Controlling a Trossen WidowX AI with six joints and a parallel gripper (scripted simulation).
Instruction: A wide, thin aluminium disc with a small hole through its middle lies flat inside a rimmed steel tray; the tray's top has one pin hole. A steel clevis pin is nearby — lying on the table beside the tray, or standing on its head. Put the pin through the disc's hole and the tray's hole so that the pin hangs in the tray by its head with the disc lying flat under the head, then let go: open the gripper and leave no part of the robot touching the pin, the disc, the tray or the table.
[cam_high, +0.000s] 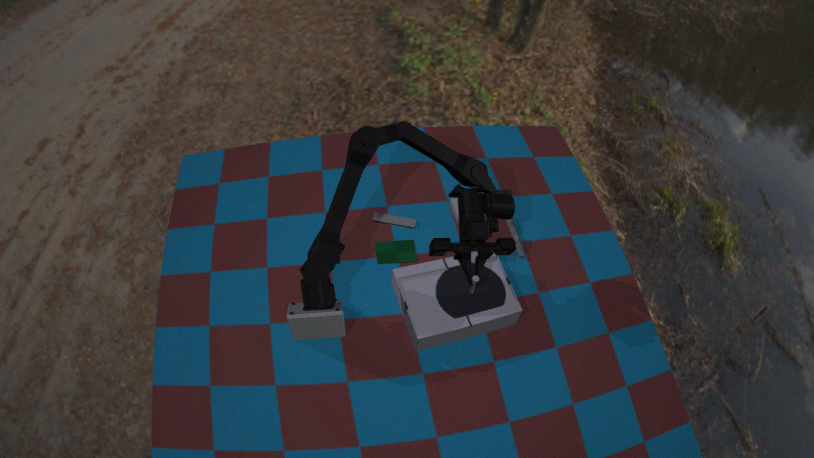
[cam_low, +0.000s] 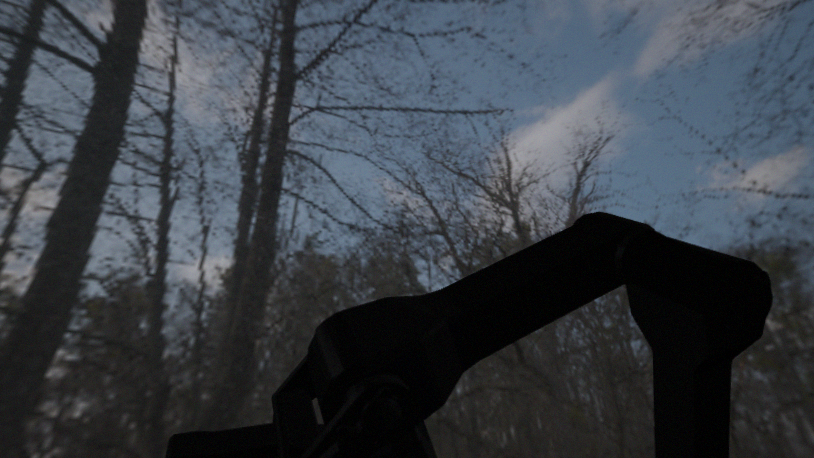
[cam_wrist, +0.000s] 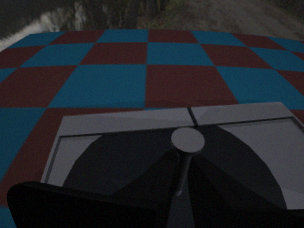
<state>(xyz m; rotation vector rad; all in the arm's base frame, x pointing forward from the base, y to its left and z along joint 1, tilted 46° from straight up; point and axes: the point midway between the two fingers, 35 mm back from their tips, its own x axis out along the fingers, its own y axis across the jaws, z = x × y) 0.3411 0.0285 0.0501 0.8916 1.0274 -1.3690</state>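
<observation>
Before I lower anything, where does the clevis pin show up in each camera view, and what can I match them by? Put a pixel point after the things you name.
Top: the clevis pin (cam_high: 475, 279) (cam_wrist: 187, 140) is right of centre, between the gripper's (cam_high: 473, 274) (cam_wrist: 181, 172) fingertips, over the dark disc (cam_high: 455, 293) (cam_wrist: 120, 155).
Exterior: not in it; only the arm against trees and sky.
Wrist: right of centre, below mid-height, head up.
Shared landmark, top and wrist only: the dark line across the tray's (cam_high: 421, 319) (cam_wrist: 100, 122) rim.
</observation>
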